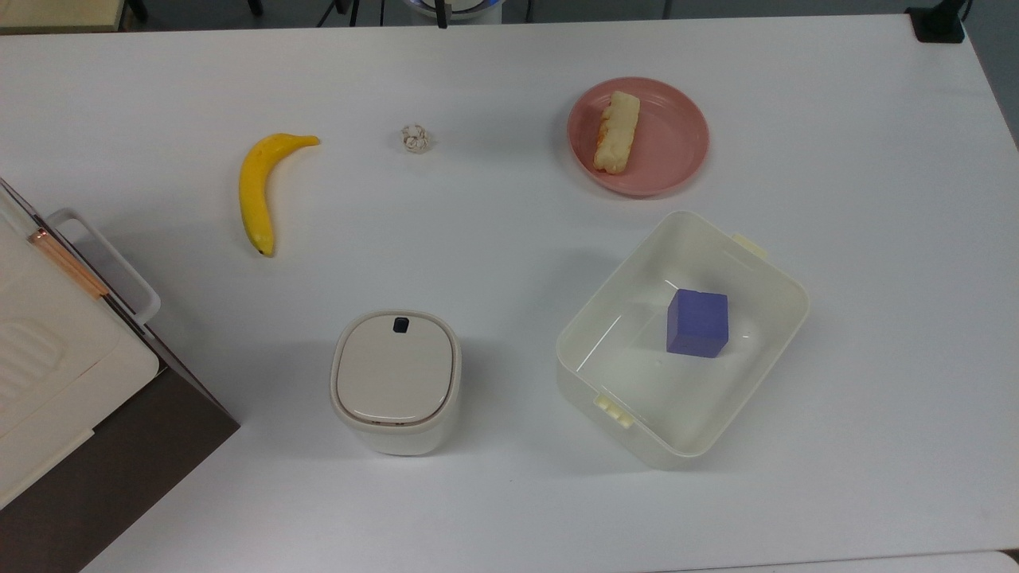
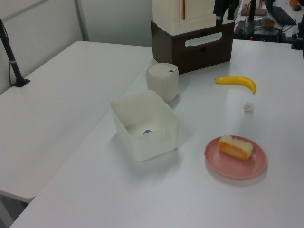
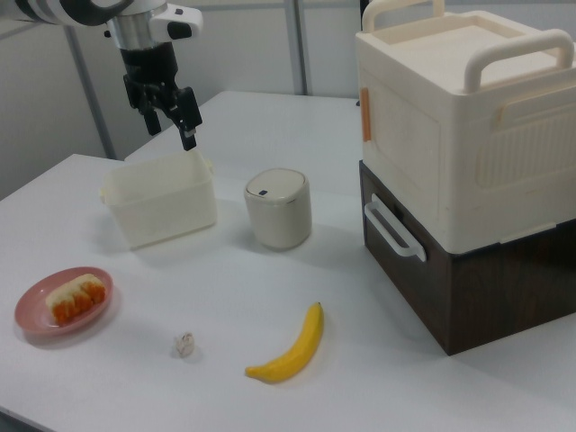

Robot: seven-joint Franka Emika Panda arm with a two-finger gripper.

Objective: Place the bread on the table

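The bread [image 1: 617,133] [image 2: 235,147] [image 3: 72,298] is a pale cream stick with an orange-browned side. It lies on a round pink plate [image 1: 679,169] [image 2: 229,171] [image 3: 34,329] on the white table [image 1: 493,231], near the top edge and a little right of centre in the top view. In the right view my gripper [image 3: 170,130] hangs high at the upper left, well away from the plate. It is open with nothing between its fingers.
A yellow banana [image 1: 256,191] [image 3: 292,347] and a small crumpled scrap [image 1: 415,138] lie on the table. A lidded white canister [image 1: 396,380], an open cream bin [image 1: 764,350] holding a purple cube [image 1: 697,322], and a cream box on a brown box [image 3: 468,171] also stand there.
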